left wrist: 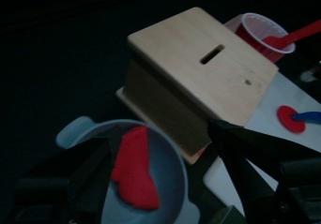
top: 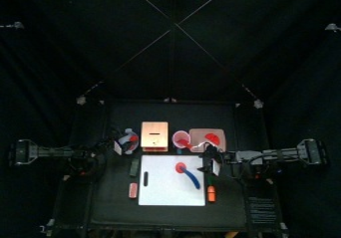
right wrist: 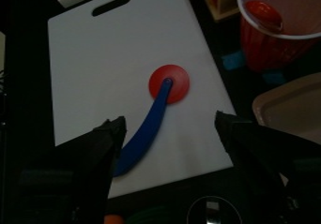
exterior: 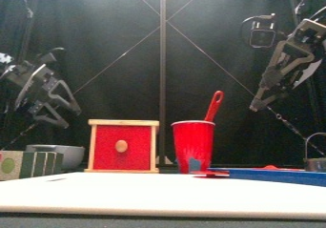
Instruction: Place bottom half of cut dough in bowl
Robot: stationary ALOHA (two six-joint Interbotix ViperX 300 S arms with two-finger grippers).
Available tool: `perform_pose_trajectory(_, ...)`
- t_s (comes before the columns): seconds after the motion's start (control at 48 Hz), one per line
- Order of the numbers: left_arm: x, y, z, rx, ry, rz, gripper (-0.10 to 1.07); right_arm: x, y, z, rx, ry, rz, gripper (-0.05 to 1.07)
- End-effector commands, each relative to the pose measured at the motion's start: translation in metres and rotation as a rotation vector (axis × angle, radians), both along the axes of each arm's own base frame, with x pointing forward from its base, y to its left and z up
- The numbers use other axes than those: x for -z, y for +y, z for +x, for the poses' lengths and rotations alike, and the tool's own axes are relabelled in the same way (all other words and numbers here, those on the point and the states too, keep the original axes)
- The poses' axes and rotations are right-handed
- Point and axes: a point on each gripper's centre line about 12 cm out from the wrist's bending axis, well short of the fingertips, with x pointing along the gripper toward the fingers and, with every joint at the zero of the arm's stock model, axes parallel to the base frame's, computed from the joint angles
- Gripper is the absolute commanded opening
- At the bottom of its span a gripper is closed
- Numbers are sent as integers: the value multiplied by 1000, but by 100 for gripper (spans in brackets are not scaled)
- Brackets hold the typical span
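Observation:
The bottom half of cut dough [left wrist: 135, 168], an elongated red lump, lies inside the pale grey-blue bowl [left wrist: 88, 143], which stands beside the tan block [left wrist: 201, 73]. My left gripper [left wrist: 160, 155] is open and empty, its jaws spread just above the bowl; it also shows in the top view [top: 115, 148]. The bowl stands left of the block in the top view [top: 127, 140]. The other red dough lump [right wrist: 168, 82] sits in the pinkish tray, and a red pizza cutter with a blue handle lies on the white board [right wrist: 100, 68]. My right gripper [right wrist: 170, 125] is open and empty above the board.
A red cup [right wrist: 279, 26] holding a red spoon stands beside the tan block [top: 155, 135]. A pinkish tray [top: 208, 138] lies to the right of the cup. An orange item [top: 132, 189] lies at the board's right edge. Black curtains surround the table.

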Motion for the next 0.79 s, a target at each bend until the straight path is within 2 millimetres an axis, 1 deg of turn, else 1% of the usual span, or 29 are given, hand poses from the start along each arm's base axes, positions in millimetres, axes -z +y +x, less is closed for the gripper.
perform_pose_trajectory(0.0,-17,-5,15,63,-40,52,103,-13,0,5,-3,-43,-7,104)
perform_pose_trajectory(0.062,-25,-12,23,115,-58,84,103,-15,0,4,-8,-50,-11,104)
perform_pose_trajectory(0.208,-46,-37,42,292,-101,186,103,-25,1,3,-25,-93,-37,104)
perform_pose_trajectory(0.354,-66,-65,55,437,-170,279,103,-40,1,2,-38,-169,-69,104)
perform_pose_trajectory(0.479,-77,-81,58,502,-230,331,103,-56,1,2,-46,-275,-96,104)
perform_pose_trajectory(0.562,-81,-87,58,526,-263,358,103,-63,2,3,-60,-335,-123,104)
perform_pose_trajectory(0.771,-87,-102,58,592,-307,407,103,-67,3,6,-77,-382,-153,104)
